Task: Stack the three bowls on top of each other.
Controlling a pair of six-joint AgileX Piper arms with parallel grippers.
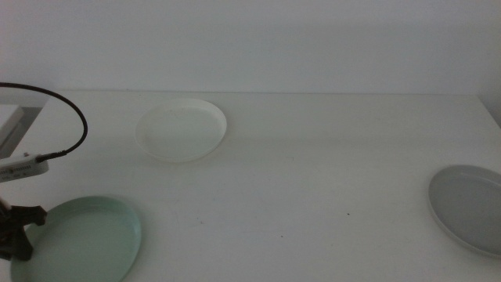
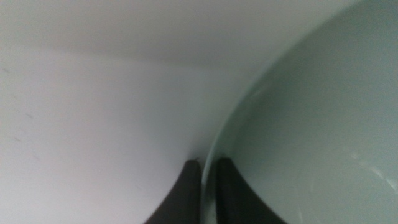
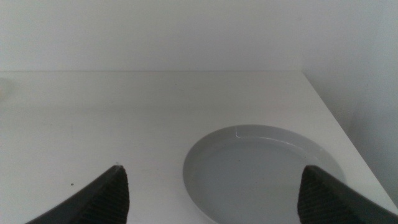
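The white bowl (image 1: 182, 129) sits at the back left of the table. The mint green bowl (image 1: 82, 239) is at the front left. My left gripper (image 1: 22, 229) is shut on its left rim; the left wrist view shows the jaws (image 2: 208, 167) pinching the green rim (image 2: 236, 118). I cannot tell whether that bowl is off the table. The grey bowl (image 1: 470, 207) lies at the right edge. My right gripper (image 3: 212, 171) is open wide well above and short of the grey bowl (image 3: 267, 168); it is out of the middle view.
A black cable (image 1: 70, 110) loops over the left arm at the table's left side. The table's right edge (image 3: 336, 118) runs close beside the grey bowl. A white wall stands behind the table.
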